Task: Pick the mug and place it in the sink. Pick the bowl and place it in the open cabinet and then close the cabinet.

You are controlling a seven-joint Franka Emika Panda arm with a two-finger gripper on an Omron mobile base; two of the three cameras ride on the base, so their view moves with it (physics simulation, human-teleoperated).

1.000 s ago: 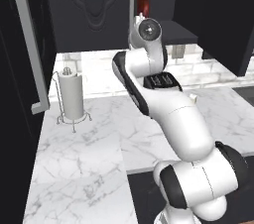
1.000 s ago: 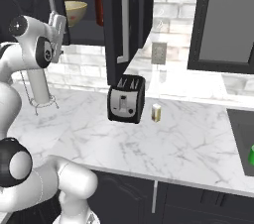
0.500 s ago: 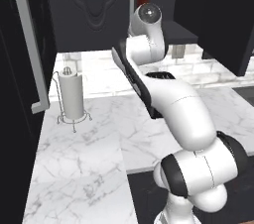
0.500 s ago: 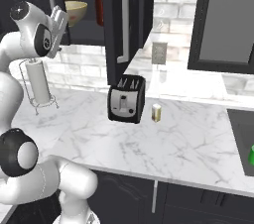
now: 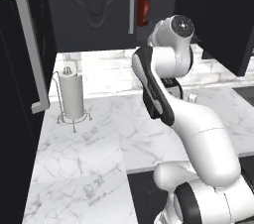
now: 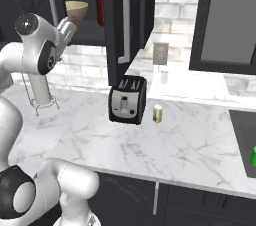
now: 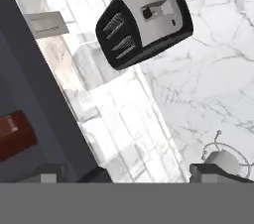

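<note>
The bowl [image 6: 76, 9] sits on the shelf of the open cabinet [image 6: 131, 15], the hand [image 7: 127, 173] spread wide and empty beside it – swing carelessly for the door and the arm may clip the toaster [image 6: 128, 100] or the paper towel holder [image 5: 72, 95]

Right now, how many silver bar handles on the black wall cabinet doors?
2. One bar handle on the open door above the toaster; the other handle on the closed door at left. More may be hidden.
</note>
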